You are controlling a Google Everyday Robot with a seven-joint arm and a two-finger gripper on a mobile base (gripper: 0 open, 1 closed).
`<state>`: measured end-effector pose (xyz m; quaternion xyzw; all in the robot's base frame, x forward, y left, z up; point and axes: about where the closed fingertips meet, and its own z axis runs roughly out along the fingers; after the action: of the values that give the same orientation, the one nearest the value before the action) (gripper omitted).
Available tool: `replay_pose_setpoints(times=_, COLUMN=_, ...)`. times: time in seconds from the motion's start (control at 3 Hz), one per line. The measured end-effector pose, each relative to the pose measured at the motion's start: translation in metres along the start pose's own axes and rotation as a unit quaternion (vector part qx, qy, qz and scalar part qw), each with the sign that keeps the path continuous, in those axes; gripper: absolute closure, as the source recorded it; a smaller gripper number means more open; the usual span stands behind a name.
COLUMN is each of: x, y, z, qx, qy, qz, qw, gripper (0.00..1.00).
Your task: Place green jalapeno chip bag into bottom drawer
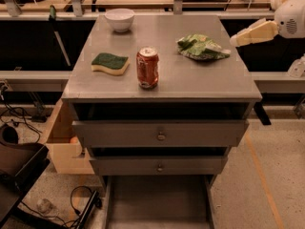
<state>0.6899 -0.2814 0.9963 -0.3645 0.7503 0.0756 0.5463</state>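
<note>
The green jalapeno chip bag (202,47) lies crumpled on the right rear part of the grey cabinet top (190,82). My gripper (235,40) is at the right edge of the view. Its cream fingers point left, just off the cabinet's right side, a short way right of the bag and not touching it. Nothing shows in it. The bottom drawer (157,202) is pulled out at floor level below the cabinet, and its flat grey floor is bare.
A red soda can (147,67) stands mid-front on the top. A green-topped yellow sponge (110,63) is to its left and a white bowl (119,19) is at the back. Two knobbed drawer fronts (161,136) are slightly ajar. A cardboard box (62,147) and cables are on the left.
</note>
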Motion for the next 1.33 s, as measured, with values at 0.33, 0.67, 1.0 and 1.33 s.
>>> replay_pose_setpoints(times=0.33, x=0.0, y=0.001, z=0.0, qx=-0.001, qy=0.0, qz=0.0, qw=1.0, gripper=0.0)
replay_pose_setpoints(times=0.67, x=0.008, y=0.002, z=0.029, qx=-0.018, qy=-0.02, qz=0.027, qw=0.9993, gripper=0.0)
replay_pose_setpoints(times=1.0, x=0.021, y=0.001, z=0.081, qx=-0.049, qy=-0.029, qz=0.056, qw=0.9968, gripper=0.0)
replay_pose_setpoints(times=1.33, x=0.033, y=0.004, z=0.139, qx=-0.084, qy=-0.022, qz=0.085, qw=0.9926, gripper=0.0)
